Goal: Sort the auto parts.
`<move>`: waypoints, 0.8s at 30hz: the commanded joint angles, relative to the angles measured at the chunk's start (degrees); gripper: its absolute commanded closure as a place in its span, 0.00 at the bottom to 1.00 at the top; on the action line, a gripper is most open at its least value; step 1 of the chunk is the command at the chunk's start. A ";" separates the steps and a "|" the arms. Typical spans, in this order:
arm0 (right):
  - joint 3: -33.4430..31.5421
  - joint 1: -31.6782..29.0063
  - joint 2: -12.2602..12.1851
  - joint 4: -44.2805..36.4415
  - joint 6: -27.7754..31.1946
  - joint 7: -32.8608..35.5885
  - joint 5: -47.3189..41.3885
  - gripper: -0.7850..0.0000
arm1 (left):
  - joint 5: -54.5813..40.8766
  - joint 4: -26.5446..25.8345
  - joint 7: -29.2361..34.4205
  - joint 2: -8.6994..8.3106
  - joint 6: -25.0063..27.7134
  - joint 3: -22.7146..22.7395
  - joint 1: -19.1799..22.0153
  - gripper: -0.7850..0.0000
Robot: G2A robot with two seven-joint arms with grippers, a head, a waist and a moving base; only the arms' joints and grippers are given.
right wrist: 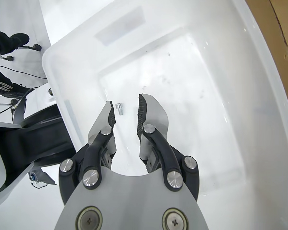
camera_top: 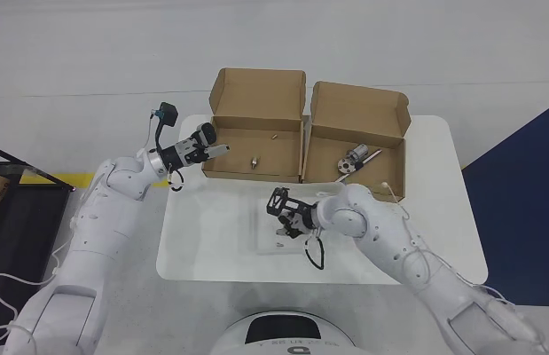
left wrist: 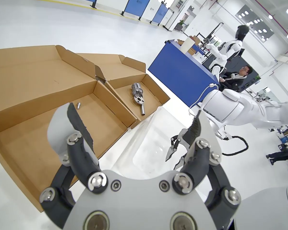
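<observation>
Small bolt [right wrist: 120,108] in white bin [right wrist: 230,48] beneath right gripper [right wrist: 125,105], fingers [right wrist: 103,120] half-parted, empty; left gripper [left wrist: 134,113] spread wide, empty

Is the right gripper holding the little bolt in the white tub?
No, the right gripper is open, and the bolt lies on the tub floor between its fingers.

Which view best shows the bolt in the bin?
Right wrist view: the bolt lies on the bin floor by the open right end effector. Top and left wrist views show the bin, the bolt too small to tell.
</observation>
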State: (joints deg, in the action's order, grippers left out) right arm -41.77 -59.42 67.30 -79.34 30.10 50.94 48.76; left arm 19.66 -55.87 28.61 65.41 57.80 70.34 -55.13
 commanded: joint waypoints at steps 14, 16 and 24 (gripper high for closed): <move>8.89 6.09 3.87 8.52 -0.11 1.86 4.31 0.82 | 0.00 0.00 0.00 0.00 0.00 0.00 0.01 0.00; 9.75 6.56 4.35 9.26 -0.05 1.79 4.68 0.81 | 0.00 0.00 0.00 0.00 0.00 0.00 0.01 0.00; 12.41 8.20 5.99 12.14 0.73 2.08 5.74 0.77 | 0.00 0.00 0.00 0.00 0.00 0.00 0.01 0.00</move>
State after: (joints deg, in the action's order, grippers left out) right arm -29.62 -51.38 73.10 -67.54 30.85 52.99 54.44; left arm 19.66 -55.87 28.61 65.41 57.80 70.34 -55.13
